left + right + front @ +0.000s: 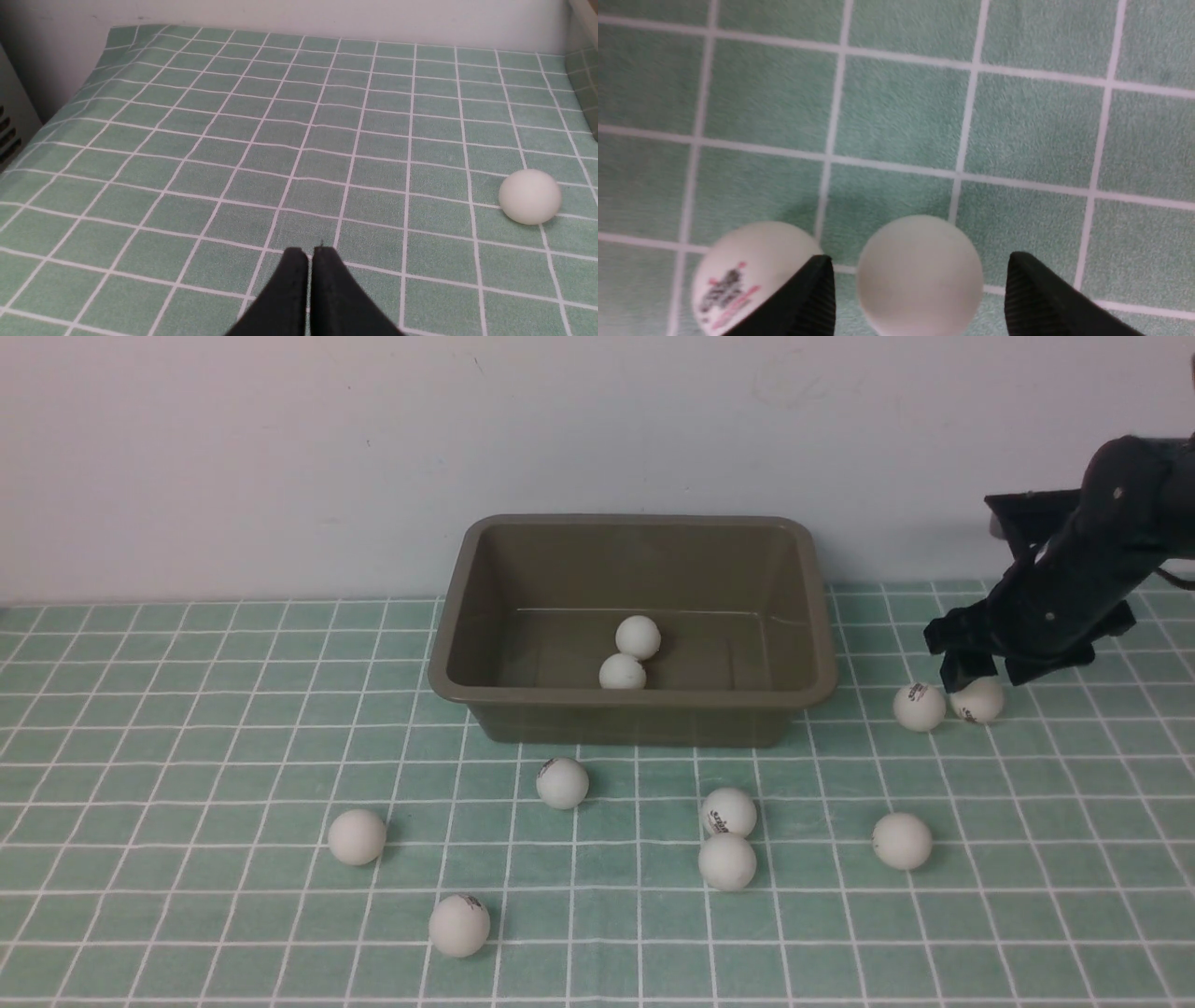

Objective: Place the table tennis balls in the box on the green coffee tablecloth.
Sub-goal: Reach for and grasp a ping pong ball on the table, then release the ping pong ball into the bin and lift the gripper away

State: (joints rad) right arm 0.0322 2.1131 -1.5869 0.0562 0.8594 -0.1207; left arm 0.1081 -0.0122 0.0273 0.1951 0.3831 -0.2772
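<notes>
Front view gives us the count: ten table tennis balls (458,925) in all, eight out on the green coffee tablecloth (187,728) and two already in, so we judge the job about a fifth done, with eight left to carry. Nearest us lies a lone ball with a logo. Beyond it are one to its left, a close pair (727,861) just right of centre that may be touching, another off to the right, and one just before the box's front wall. Farther back on the right two more sit side by side, and the right hand (980,674) is low over the outer ball (980,707). Its wrist view shows the fingers (808,298) spread with the outer ball (920,275) between them and a gap on either side. Nothing is gripped yet, and the logo ball (738,280) lies just outside one finger. The left hand (309,255) is closed and empty over bare cloth, with one ball (530,196) lying off to its side. Farthest back stands the box (523,695), upright on the cloth near the wall. It holds two balls (638,637) touching each other near the middle of its floor — and nothing else.
</notes>
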